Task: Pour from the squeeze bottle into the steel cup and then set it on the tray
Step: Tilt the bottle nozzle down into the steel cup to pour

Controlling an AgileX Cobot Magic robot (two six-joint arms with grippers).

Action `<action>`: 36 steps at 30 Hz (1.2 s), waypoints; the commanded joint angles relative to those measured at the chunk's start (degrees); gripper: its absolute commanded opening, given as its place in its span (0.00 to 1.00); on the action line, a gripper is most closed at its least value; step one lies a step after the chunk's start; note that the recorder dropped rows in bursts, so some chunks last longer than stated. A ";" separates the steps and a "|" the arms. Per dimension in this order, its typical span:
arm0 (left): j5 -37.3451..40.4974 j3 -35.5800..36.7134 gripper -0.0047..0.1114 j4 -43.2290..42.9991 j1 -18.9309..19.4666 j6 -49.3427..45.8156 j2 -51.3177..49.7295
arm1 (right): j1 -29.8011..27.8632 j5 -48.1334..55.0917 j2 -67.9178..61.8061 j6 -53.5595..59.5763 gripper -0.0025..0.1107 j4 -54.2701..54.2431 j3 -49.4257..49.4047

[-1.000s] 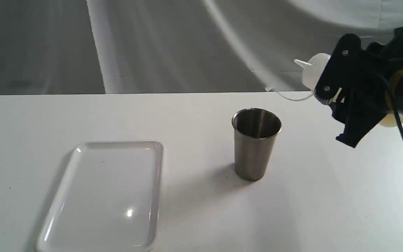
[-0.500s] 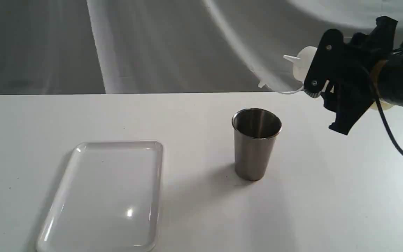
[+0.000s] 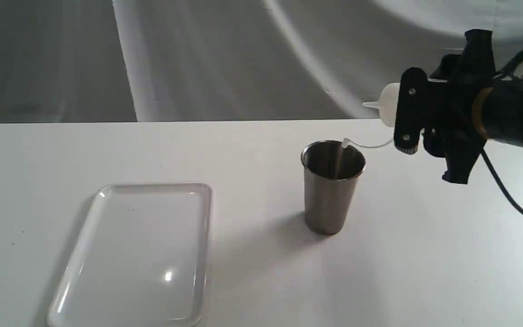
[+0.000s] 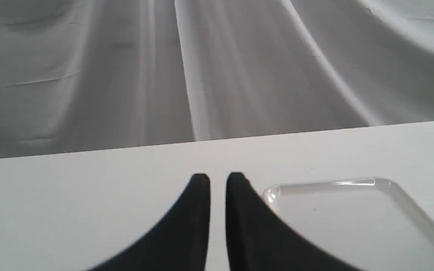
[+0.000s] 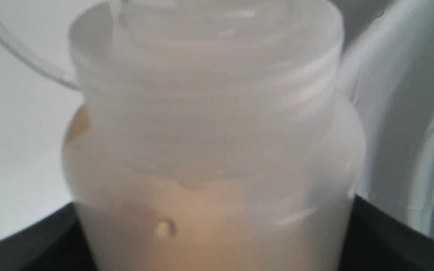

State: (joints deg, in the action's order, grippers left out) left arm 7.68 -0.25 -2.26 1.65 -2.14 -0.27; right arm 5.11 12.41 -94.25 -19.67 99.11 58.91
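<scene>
Only the right wrist view shows the amber liquid inside the squeeze bottle (image 5: 209, 150). Only the left wrist view shows the left gripper (image 4: 218, 180), its fingers a narrow slit apart and empty, beside the tray (image 4: 352, 183). In the exterior view the right gripper (image 3: 407, 111) reaches in from the frame's right. Its fingers clamp the bottle level, nozzle pointing left, up and right of the steel cup (image 3: 333, 195) on the desk (image 3: 261, 150). Half a second ago the bottle was higher with its nozzle tilted up; its cap strap (image 3: 366, 145) now dangles at the cup's rim.
</scene>
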 commanded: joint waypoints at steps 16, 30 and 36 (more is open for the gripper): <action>-0.09 0.25 0.11 -0.04 -0.28 0.28 0.27 | 1.16 3.49 -0.74 8.20 0.10 0.84 5.27; -0.09 0.25 0.11 -0.04 -0.28 0.12 0.27 | 1.77 3.93 -4.19 13.43 0.10 0.84 6.89; -0.09 0.25 0.11 -0.04 -0.28 0.22 0.27 | 1.77 4.22 -4.83 18.31 0.10 0.84 7.22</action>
State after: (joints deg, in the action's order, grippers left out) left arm 7.68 -0.25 -2.26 1.65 -2.14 -0.27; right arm 6.84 15.33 -99.34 -2.91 99.32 65.60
